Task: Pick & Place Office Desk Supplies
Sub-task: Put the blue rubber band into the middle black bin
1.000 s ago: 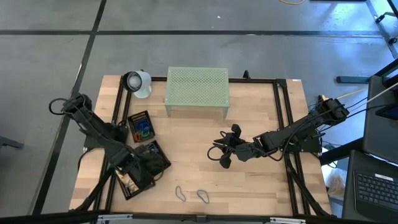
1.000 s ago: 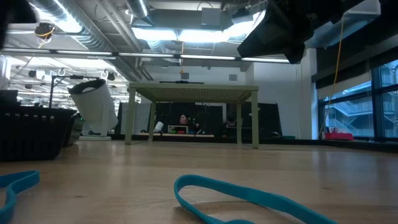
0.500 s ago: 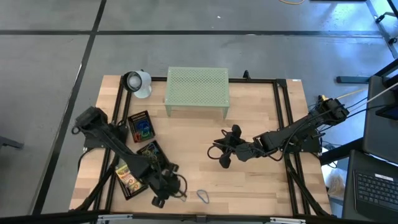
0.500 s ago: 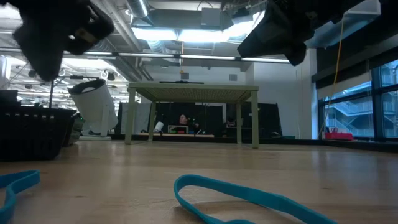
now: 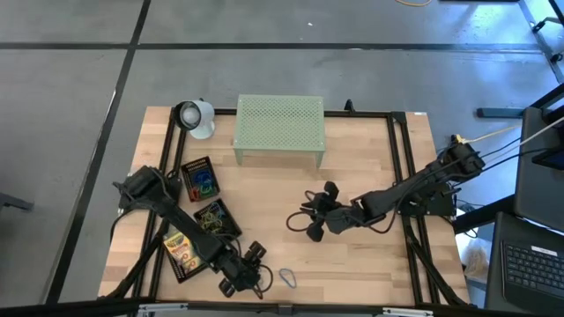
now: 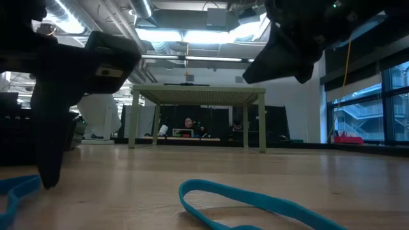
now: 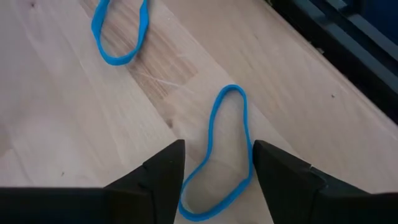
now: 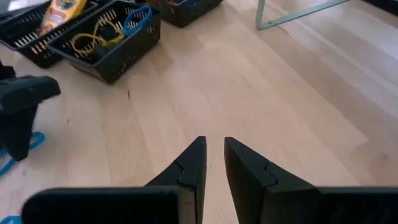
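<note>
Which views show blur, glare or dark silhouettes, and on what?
Low view: the near blue rubber band is soft, out of focus; ceiling lights glare, leaving the left gripper a dark silhouette. Left wrist view: sharp, a blue loop between open jaws, little shadow. High view: even light, faint shadows on the table.

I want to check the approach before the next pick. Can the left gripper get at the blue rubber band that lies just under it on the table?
Probably yes. The left gripper is open, its fingers standing either side of the blue rubber band, which lies flat on bare wood. Nothing covers it; the second blue band lies apart.
</note>
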`<state>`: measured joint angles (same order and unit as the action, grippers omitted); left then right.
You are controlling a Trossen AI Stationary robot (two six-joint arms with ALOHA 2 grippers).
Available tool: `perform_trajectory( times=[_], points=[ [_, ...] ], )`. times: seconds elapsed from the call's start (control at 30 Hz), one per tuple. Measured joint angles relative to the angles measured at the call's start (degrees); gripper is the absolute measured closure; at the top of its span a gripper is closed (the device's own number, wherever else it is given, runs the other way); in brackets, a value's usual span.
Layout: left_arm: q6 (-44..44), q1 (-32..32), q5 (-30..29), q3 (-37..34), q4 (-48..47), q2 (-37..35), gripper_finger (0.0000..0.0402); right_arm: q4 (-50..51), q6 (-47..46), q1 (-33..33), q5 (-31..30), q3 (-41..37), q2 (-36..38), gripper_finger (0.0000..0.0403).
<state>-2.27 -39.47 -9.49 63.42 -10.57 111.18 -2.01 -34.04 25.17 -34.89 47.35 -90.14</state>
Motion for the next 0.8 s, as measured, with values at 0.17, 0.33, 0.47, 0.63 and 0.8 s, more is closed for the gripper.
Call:
perform_trajectory(
  times=[0.17, 0.33, 0.47, 0.63, 0.8],
  points=[
    [1.7, 0.1, 0.3, 0.1, -0.3, 0.1, 0.0244, -0.6, -0.2, 0.0, 0.8, 0.0, -1.3, 0.0341],
    [5.2, 0.2, 2.1, 0.0, -0.1, 0.2, 0.0314, -2.0, -1.9, 0.1, 4.8, 0.0, -1.4, 0.0341],
    [8.8, 0.3, 2.9, 0.0, 0.2, 0.2, 0.0375, -3.9, -2.0, 0.5, 6.0, 0.0, -1.4, 0.0341],
    [11.3, 0.2, 1.6, -0.3, -1.2, -1.8, 0.0396, -5.7, -2.0, 1.5, 6.0, 0.0, -1.4, 0.0341],
    [11.6, -0.3, -4.7, -0.3, -2.0, -7.9, 0.0399, -5.7, -2.0, 2.7, 6.0, 0.0, -1.4, 0.0341]
  ],
)
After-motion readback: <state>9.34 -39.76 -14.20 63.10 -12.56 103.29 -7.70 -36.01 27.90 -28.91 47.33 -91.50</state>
